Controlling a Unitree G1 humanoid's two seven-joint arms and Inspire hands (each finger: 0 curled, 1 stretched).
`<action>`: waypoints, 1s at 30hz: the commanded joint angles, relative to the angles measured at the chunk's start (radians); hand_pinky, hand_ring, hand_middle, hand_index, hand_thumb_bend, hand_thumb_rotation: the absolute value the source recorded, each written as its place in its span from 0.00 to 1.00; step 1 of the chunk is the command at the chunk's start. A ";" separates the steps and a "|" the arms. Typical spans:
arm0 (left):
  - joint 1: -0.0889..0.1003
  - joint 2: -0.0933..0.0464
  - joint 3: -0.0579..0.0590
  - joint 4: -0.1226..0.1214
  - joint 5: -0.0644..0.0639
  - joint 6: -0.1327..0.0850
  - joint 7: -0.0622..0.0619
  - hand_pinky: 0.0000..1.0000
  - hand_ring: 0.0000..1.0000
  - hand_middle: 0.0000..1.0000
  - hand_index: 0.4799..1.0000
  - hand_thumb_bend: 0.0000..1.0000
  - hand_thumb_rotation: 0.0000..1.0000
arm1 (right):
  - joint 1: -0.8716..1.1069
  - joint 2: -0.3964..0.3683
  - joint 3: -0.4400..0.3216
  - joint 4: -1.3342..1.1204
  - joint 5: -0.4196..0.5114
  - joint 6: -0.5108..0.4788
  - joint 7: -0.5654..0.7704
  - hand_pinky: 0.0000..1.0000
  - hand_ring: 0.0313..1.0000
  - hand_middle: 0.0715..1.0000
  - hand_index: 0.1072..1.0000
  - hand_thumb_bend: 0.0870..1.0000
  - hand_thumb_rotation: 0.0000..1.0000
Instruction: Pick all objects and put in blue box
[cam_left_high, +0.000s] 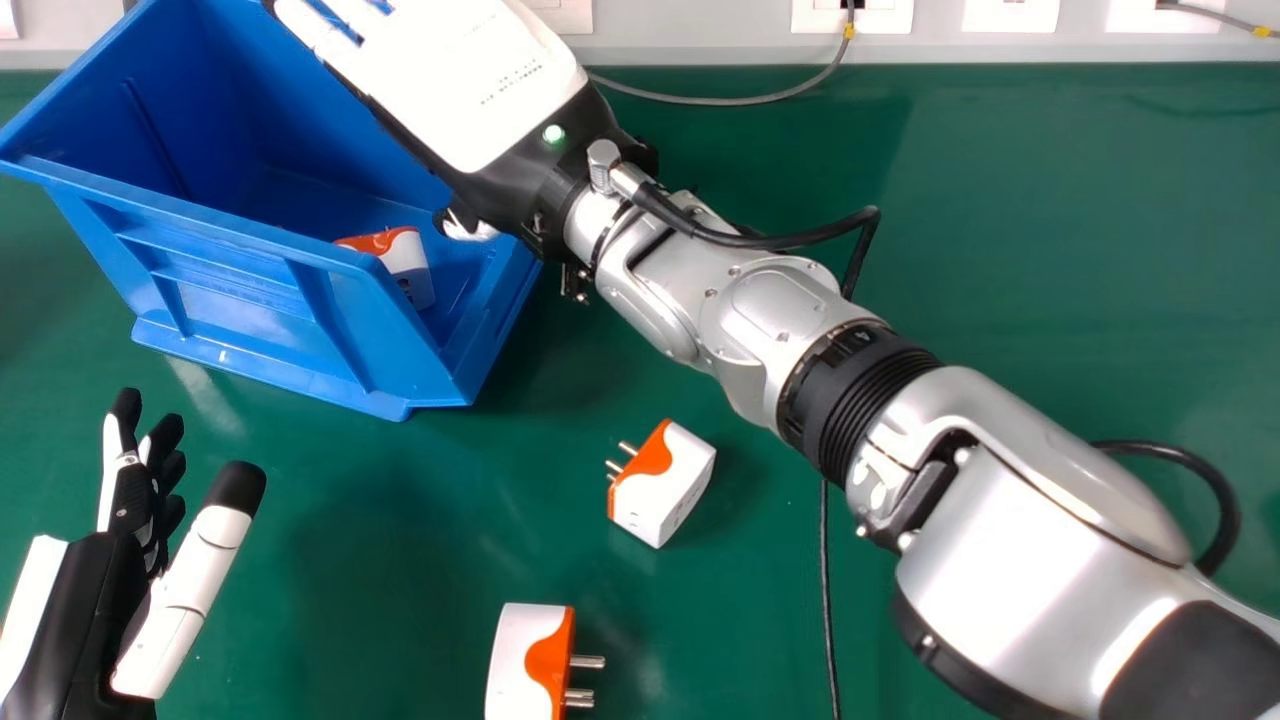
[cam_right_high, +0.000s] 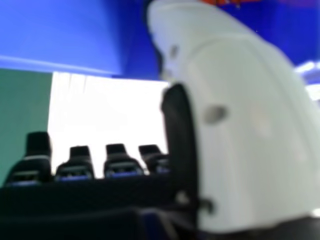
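White and orange, one plug adapter (cam_left_high: 682, 485) lies on the green table (cam_left_high: 1050, 250) near the right arm (cam_left_high: 830, 365), its pins towards the view's left; a second adapter (cam_left_high: 522, 660) lies nearer the robot, its pins towards the view's right; a third adapter (cam_left_high: 405, 255) is inside the blue box (cam_left_high: 240, 310), near its right end. The right hand (cam_left_high: 450, 80) is over the box, its fingers relaxed and grasping nothing; the left hand (cam_left_high: 90, 600) is at the lower left of the head view, apart from the box, its fingers released and loosely extended.

The right arm slants across the table from the lower right, standing between the table adapters and the far right side; a black cable (cam_left_high: 830, 600) runs down the table beside it; a grey cable (cam_left_high: 725, 100) curves along the back, below the wall sockets (cam_left_high: 865, 15).

The box's front wall hides part of the third adapter; the second is cut off by the head view's bottom edge; the right hand's fingers run past its top edge, and the hand covers part of the box; a sliver of orange beyond the thumb (cam_right_high: 250, 125) in the right hand view is too small to name.
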 joint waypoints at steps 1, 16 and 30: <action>-0.001 0.010 0.010 -0.015 0.005 -0.011 -0.001 1.00 1.00 1.00 1.00 0.83 0.84 | 0.005 -0.027 -0.032 -0.063 0.025 -0.005 -0.032 0.90 1.00 1.00 1.00 0.27 0.00; -0.017 0.019 0.005 -0.015 0.011 -0.004 -0.003 1.00 1.00 1.00 1.00 0.82 0.84 | 0.422 -0.216 -0.182 -0.883 0.037 0.135 0.186 0.94 1.00 1.00 1.00 0.18 0.00; -0.051 0.033 0.004 0.018 0.023 -0.004 -0.006 0.99 1.00 1.00 1.00 0.82 0.83 | 0.968 -0.309 -0.346 -1.558 0.052 0.193 0.309 0.91 1.00 1.00 1.00 0.57 0.01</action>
